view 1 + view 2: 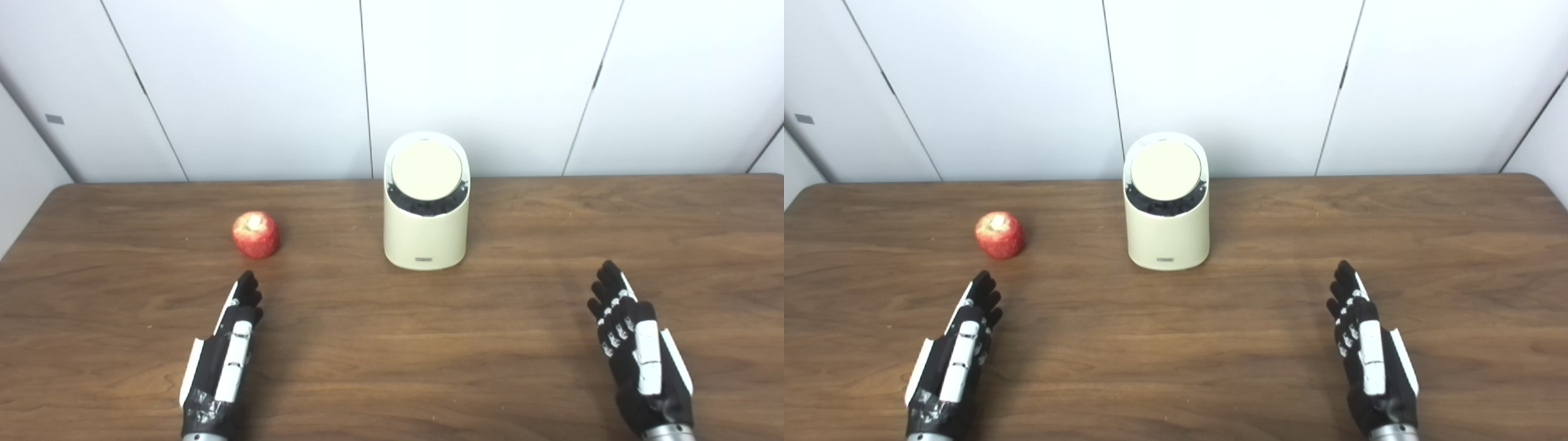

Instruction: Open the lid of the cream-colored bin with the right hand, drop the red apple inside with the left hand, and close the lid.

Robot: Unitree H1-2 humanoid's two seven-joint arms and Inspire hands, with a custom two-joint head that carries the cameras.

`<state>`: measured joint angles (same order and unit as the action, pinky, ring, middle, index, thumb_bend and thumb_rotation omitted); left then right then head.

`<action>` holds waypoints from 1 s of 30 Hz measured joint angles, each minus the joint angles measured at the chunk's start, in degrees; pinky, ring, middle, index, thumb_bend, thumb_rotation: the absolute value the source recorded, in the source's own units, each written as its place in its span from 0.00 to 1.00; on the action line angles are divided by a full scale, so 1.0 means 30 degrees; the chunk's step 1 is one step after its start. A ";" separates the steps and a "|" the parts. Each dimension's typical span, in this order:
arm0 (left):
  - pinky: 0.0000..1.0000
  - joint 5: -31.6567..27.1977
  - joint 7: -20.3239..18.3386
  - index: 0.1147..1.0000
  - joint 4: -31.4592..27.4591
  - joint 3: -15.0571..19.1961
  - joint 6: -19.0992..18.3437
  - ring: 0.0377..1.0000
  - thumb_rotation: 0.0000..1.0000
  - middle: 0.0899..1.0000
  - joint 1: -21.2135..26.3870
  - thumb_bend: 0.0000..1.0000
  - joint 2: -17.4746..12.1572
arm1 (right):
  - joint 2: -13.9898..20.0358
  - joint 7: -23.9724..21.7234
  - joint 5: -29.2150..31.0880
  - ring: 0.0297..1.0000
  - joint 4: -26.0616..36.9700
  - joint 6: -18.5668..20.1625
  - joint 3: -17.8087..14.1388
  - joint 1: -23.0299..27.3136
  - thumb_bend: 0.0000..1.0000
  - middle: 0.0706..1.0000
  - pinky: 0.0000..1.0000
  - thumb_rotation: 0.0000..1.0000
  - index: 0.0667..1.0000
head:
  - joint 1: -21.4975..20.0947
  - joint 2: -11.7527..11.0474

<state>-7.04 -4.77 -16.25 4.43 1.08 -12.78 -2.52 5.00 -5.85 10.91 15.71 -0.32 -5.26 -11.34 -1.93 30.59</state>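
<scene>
Cream bin [426, 226], round lid [426, 171] down, interior hidden; apple [256, 234] on wooden surface [392, 343]; left hand [224, 361] and right hand [637, 352] released, empty.

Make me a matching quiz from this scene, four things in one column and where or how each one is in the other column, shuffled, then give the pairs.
Things
1. apple
2. bin
3. left hand
4. right hand

Places or states
A. upright mid-table, round lid down
B. open and empty, near the table's right front
C. on the wooden table, left of the bin
D. open and empty, just in front of the apple

Pairs: 1-C, 2-A, 3-D, 4-B
</scene>
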 measured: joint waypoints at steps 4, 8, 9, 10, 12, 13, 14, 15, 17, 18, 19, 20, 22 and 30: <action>1.00 0.0009 0.0001 1.00 0.0000 -0.0001 0.0000 1.00 0.80 1.00 0.0000 0.32 0.0000 | 0.0000 0.0001 -0.0026 1.00 0.0000 0.0000 0.0005 -0.0001 0.51 1.00 1.00 1.00 0.98 | -0.0029 -0.0059; 1.00 0.0022 0.0005 1.00 0.0000 0.0001 0.0000 1.00 0.80 1.00 -0.0001 0.33 -0.0002 | 0.0001 0.0000 -0.0044 1.00 0.0000 0.0000 0.0007 -0.0002 0.51 1.00 1.00 1.00 0.97 | -0.0059 -0.0029; 1.00 0.0022 0.0004 1.00 0.0000 0.0002 0.0000 1.00 0.80 1.00 -0.0001 0.34 -0.0003 | 0.0001 0.0000 -0.0044 1.00 -0.0001 0.0000 0.0007 -0.0002 0.52 0.99 1.00 1.00 0.97 | -0.0059 -0.0029; 1.00 0.0022 0.0004 1.00 0.0000 0.0002 0.0000 1.00 0.80 1.00 -0.0001 0.34 -0.0003 | 0.0001 0.0000 -0.0044 1.00 -0.0001 0.0000 0.0006 -0.0002 0.53 0.99 1.00 1.00 0.97 | -0.0059 -0.0029; 1.00 0.0022 0.0004 1.00 0.0000 0.0003 -0.0001 1.00 0.80 1.00 -0.0001 0.34 -0.0003 | 0.0000 0.0000 -0.0043 1.00 -0.0001 0.0000 0.0006 -0.0002 0.54 0.99 1.00 1.00 0.97 | -0.0059 -0.0029; 1.00 0.0022 0.0003 1.00 0.0000 0.0002 -0.0003 1.00 0.80 1.00 -0.0001 0.34 -0.0005 | -0.0001 0.0000 -0.0037 1.00 -0.0001 0.0000 0.0006 -0.0002 0.54 0.99 1.00 1.00 0.97 | -0.0059 -0.0029; 1.00 0.0023 0.0003 1.00 0.0000 0.0002 -0.0004 1.00 0.80 1.00 -0.0001 0.33 -0.0007 | -0.0001 0.0001 -0.0036 1.00 -0.0001 0.0000 0.0006 -0.0002 0.54 0.99 1.00 1.00 0.97 | -0.0059 -0.0029; 1.00 0.0027 0.0003 1.00 0.0000 0.0001 -0.0004 1.00 0.81 1.00 -0.0001 0.33 -0.0009 | -0.0001 0.0001 -0.0035 1.00 -0.0001 0.0000 0.0007 -0.0002 0.54 0.99 1.00 1.00 0.97 | -0.0059 -0.0029; 1.00 0.0053 0.0004 1.00 0.0000 -0.0002 -0.0005 1.00 0.81 1.00 -0.0001 0.33 -0.0009 | -0.0001 0.0001 -0.0040 1.00 -0.0001 0.0000 0.0007 -0.0002 0.53 0.99 1.00 1.00 0.97 | -0.0059 -0.0029; 1.00 0.0051 0.0004 1.00 -0.0001 0.0000 -0.0005 1.00 0.80 1.00 -0.0001 0.33 -0.0007 | -0.0001 0.0003 -0.0049 1.00 -0.0001 0.0000 0.0008 -0.0002 0.53 0.99 1.00 1.00 0.97 | -0.0059 -0.0232; 1.00 0.0042 0.0005 1.00 0.0000 0.0004 -0.0006 1.00 0.79 1.00 -0.0001 0.32 -0.0005 | -0.0001 0.0002 -0.0062 1.00 -0.0003 0.0000 0.0010 -0.0001 0.53 0.99 1.00 1.00 0.97 | -0.0059 -0.0234; 1.00 0.0036 0.0005 1.00 0.0000 0.0008 -0.0006 1.00 0.79 1.00 -0.0001 0.32 -0.0005 | -0.0001 0.0003 -0.0101 1.00 -0.0009 -0.0001 0.0014 0.0000 0.53 0.99 1.00 1.00 0.97 | -0.0030 -0.0437; 1.00 0.0027 0.0005 1.00 0.0000 0.0010 -0.0005 1.00 0.78 1.00 0.0000 0.32 -0.0003 | -0.0002 0.0005 -0.0203 1.00 -0.0053 -0.0006 0.0024 0.0000 0.53 0.99 1.00 1.00 0.97 | -0.0029 -0.0439; 1.00 0.0196 0.0036 1.00 0.0808 -0.0061 0.0649 1.00 0.78 1.00 0.0007 0.29 0.0035 | 0.0055 0.0139 -0.0279 1.00 -0.0174 0.0050 -0.0179 0.0171 0.45 1.00 1.00 1.00 0.99 | -0.0117 -0.1376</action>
<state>-6.45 -4.66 -13.83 4.25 3.03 -12.76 -2.41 5.17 -5.43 10.07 15.19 -0.17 -5.80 -10.83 -2.29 26.46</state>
